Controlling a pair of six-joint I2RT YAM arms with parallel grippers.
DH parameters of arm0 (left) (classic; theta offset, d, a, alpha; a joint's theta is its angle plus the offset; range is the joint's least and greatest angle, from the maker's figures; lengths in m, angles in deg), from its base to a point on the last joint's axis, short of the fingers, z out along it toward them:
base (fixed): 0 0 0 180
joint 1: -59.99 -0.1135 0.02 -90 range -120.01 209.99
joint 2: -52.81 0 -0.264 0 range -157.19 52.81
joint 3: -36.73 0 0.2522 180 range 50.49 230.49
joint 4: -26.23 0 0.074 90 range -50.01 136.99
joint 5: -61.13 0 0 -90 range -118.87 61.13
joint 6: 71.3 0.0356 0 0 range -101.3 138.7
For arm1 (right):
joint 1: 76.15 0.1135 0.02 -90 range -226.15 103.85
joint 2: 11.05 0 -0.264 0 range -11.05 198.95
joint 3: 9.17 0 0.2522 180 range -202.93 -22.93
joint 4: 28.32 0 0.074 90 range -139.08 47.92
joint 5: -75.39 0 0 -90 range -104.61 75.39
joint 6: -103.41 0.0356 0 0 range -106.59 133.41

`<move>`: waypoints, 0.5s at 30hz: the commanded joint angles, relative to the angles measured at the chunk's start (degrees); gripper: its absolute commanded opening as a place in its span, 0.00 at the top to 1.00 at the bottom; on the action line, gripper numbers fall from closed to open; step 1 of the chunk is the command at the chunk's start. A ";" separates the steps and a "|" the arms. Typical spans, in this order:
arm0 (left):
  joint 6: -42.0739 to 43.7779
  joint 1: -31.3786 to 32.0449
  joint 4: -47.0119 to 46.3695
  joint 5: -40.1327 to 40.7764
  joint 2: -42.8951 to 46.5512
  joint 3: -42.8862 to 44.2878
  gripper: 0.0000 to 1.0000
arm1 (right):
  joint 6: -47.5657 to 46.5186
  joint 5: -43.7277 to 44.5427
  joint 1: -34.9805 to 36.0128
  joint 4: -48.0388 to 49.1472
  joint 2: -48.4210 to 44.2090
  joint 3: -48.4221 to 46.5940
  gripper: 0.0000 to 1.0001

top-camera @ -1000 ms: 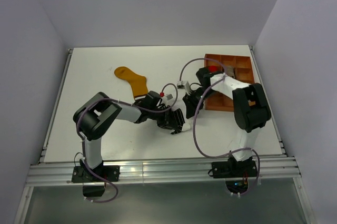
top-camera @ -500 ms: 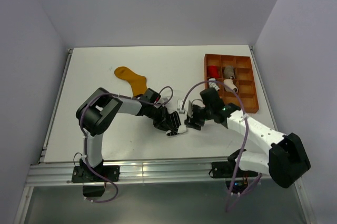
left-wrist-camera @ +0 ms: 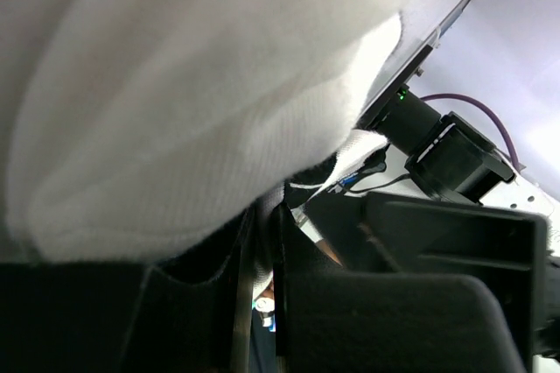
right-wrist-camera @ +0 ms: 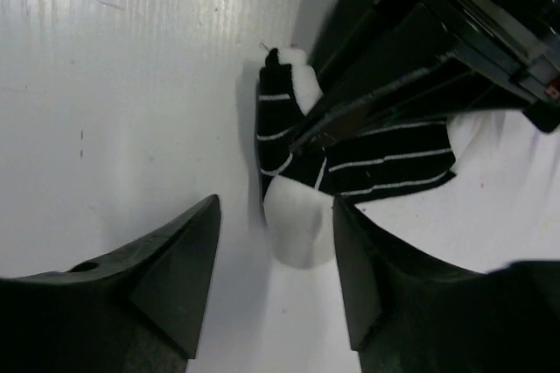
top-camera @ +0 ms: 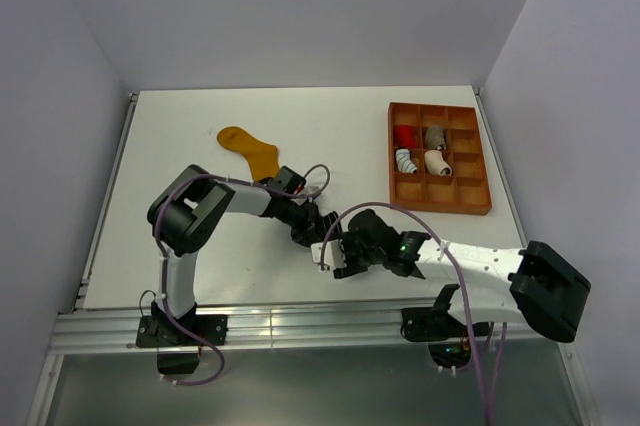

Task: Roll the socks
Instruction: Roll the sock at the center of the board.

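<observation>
The left claw (top-camera: 311, 232) clamps the striped sock (right-wrist-camera: 293, 172); the right claw (right-wrist-camera: 273, 215), jaws apart, faces its toe. The mustard sock (top-camera: 250, 149) lies at eleven o'clock, the tray (top-camera: 440, 207) at two.

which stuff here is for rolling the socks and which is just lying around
For the job:
black-and-white striped sock
mustard-orange sock

Also for the job:
orange compartment tray
in it: red bundle, grey bundle, striped roll, cream roll

Black-and-white striped sock (right-wrist-camera: 296, 182), white-toed, lies bunched between the right gripper's (right-wrist-camera: 276, 207) spread fingers, pinched by the left gripper (top-camera: 309, 230); mustard-orange sock (top-camera: 250, 149) lies flat, well beyond both.
</observation>
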 commanded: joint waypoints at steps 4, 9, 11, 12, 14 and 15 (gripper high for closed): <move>3.63 -0.40 5.73 5.51 -3.65 -0.96 1.00 | -2.09 5.65 3.36 6.33 4.68 -0.79 0.45; 4.69 -0.40 6.08 4.37 -3.83 -0.78 1.00 | -3.15 7.23 3.63 8.07 7.94 -1.58 0.51; 5.74 -0.49 6.87 4.28 -3.83 -0.43 1.00 | -3.24 7.76 3.71 8.26 9.96 -2.11 0.53; 6.01 -0.49 7.14 4.10 -3.83 -0.34 0.99 | -3.15 8.72 3.80 8.78 10.57 -2.37 0.55; 6.80 -0.67 7.40 3.75 -3.83 -0.17 0.99 | -3.41 9.25 3.72 8.96 12.06 -2.90 0.57; 7.24 -0.75 7.40 3.49 -3.92 -0.17 0.99 | -3.33 9.52 3.72 9.14 12.42 -3.07 0.59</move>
